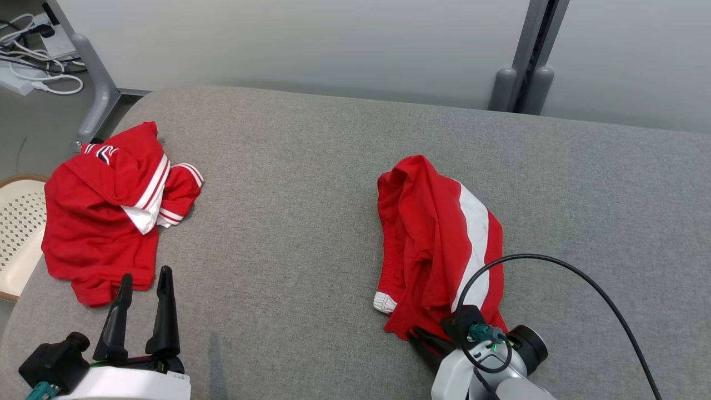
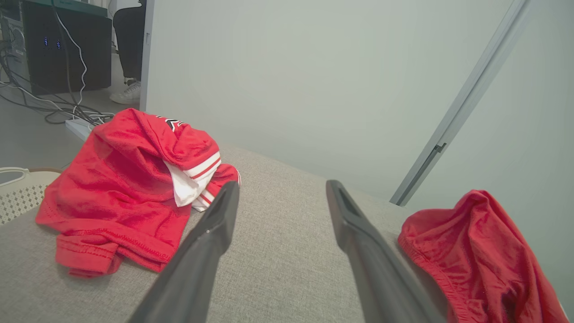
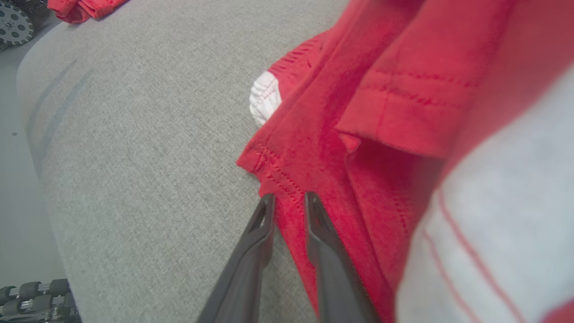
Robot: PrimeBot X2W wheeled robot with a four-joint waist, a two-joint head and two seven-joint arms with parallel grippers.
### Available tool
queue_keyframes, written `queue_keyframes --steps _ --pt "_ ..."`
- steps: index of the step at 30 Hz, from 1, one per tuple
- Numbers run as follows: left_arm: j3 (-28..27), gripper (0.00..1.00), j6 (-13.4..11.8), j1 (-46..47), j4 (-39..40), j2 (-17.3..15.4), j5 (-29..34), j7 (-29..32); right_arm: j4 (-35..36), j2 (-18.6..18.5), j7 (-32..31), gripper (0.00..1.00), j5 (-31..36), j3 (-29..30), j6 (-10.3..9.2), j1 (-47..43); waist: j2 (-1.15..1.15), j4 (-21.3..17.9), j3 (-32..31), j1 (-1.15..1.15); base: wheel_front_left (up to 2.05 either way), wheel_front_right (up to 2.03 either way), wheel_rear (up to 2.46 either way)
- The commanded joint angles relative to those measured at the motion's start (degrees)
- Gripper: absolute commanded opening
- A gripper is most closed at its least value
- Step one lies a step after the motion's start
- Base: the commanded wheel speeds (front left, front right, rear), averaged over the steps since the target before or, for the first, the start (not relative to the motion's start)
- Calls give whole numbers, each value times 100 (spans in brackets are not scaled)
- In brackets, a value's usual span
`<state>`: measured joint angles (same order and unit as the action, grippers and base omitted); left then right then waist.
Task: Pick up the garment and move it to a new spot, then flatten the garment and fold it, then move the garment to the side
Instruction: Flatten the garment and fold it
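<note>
My right pincer [image 3: 289, 197] clamps the hem of the crumpled red-and-white fabric garment [image 1: 427, 233]; my left pincer [image 1: 145, 273] gapes wide.

Right claw [image 3: 289, 197] pinching stitched hem of red garment [image 3: 358, 134], white stripe [image 3: 493, 224] alongside, grey fabric surface [image 3: 134, 157] beneath

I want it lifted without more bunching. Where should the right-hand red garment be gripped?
Grip the stitched hem corner of the right-hand red garment, coming low from the robot's side: that corner lies flat at the near edge, free of folds. The right gripper has its fingers around it.
</note>
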<state>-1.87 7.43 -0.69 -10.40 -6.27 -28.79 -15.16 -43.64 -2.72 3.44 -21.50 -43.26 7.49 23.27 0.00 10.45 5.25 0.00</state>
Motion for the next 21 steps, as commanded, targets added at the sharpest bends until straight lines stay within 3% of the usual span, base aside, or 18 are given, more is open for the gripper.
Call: queue_keyframes --steps 1,13,21 --pt "-5 100 10 86 -26 -30 -35 -6 -45 -33 -16 0 -28 4 2 66 0 1 11 0 0 0 0" --pt "-43 100 10 50 -88 -53 -20 -6 151 -34 367 0 -246 180 2 -15 0 -64 -113 0 0 0 0" --pt "-79 100 10 -35 -41 -51 42 -6 288 -35 805 0 -217 757 2 -7 0 -205 -171 0 0 0 0"
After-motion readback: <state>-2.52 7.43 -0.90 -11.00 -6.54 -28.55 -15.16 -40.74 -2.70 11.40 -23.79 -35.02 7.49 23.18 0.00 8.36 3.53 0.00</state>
